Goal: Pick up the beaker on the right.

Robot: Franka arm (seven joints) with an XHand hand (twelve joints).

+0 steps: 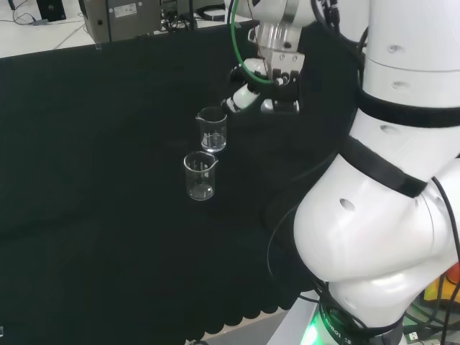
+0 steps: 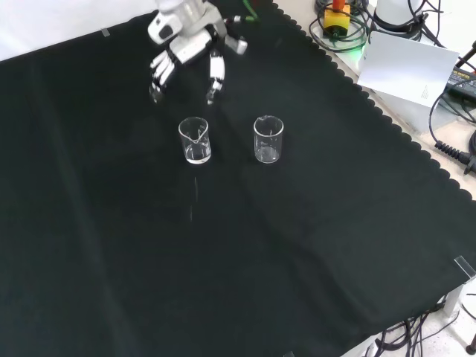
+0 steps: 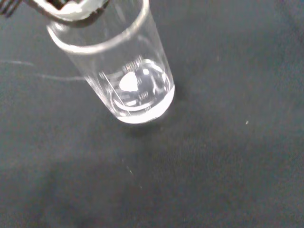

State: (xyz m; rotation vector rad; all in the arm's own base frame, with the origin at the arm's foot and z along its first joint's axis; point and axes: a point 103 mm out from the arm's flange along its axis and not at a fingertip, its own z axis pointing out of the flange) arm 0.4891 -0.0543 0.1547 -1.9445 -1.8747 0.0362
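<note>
Two clear glass beakers stand upright on the black cloth. In the front view they sit side by side, one on the left (image 2: 195,140) and one on the right (image 2: 268,139). In the head view the same pair appears as a farther beaker (image 1: 212,130) and a nearer beaker (image 1: 200,176). The hand (image 2: 190,46) hovers just beyond the left beaker in the front view, fingers (image 2: 216,74) straight and spread, holding nothing. In the head view the hand (image 1: 277,72) is to the right of the farther beaker. The wrist view looks down on one beaker (image 3: 128,80) close below the palm.
The arm's white links (image 1: 388,215) take up the right of the head view. Cables, a yellow object (image 2: 338,16) and a white sheet (image 2: 405,67) lie past the cloth's scalloped edge at the front view's upper right. Bare black cloth (image 2: 223,260) spreads in front of the beakers.
</note>
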